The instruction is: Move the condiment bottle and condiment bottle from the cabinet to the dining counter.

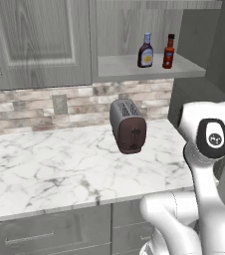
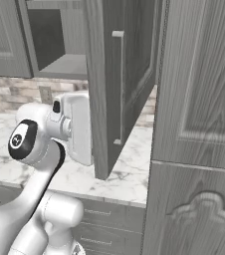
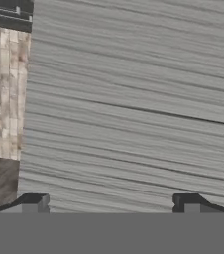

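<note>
Two condiment bottles stand side by side on the open cabinet shelf [image 1: 119, 67]. One is a dark bottle [image 1: 145, 51] with a white cap and yellow label. To its right is a red-brown bottle [image 1: 168, 52] with a dark red cap. My gripper [image 3: 111, 202] is open, its fingertips [image 3: 34, 201] wide apart with nothing between them. It faces a grey wood-grain panel at close range. In the right base view my white hand [image 2: 77, 128] sits just left of the open cabinet door [image 2: 119, 84], well below the shelf. The dining counter is out of view.
A silver toaster [image 1: 128, 125] stands on the marble counter [image 1: 50, 164] below the shelf, against the brick backsplash [image 1: 35, 107]. The open cabinet door juts out over the counter beside my hand. A tall grey cabinet [image 2: 199, 124] stands at the right.
</note>
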Robot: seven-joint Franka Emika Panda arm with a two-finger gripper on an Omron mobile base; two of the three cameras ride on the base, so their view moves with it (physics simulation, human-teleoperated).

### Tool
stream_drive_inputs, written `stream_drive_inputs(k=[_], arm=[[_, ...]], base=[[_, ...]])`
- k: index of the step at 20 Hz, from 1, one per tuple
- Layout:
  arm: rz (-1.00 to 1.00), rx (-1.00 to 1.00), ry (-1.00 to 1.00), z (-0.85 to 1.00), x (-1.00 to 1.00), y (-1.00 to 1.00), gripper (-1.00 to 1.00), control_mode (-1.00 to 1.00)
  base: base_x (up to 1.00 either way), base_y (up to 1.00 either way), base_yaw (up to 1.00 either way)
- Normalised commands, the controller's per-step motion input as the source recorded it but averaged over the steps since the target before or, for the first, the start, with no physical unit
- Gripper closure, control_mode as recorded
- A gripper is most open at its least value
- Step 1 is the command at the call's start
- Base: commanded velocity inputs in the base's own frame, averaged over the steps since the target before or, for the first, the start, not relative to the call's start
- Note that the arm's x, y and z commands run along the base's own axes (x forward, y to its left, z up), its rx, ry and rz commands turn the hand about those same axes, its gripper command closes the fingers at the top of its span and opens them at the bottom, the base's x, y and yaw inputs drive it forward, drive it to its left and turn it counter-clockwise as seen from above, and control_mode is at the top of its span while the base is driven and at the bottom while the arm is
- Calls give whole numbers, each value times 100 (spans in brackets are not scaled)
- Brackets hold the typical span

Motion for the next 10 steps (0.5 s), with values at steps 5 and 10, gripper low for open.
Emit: stream_drive_inputs(k=[5,10], arm=[[0,16,-4,0,0,-16,-100,-100],[0,14,-7,0,0,-5,-100,-100]], base=[[0,0,0],[0,0,0]])
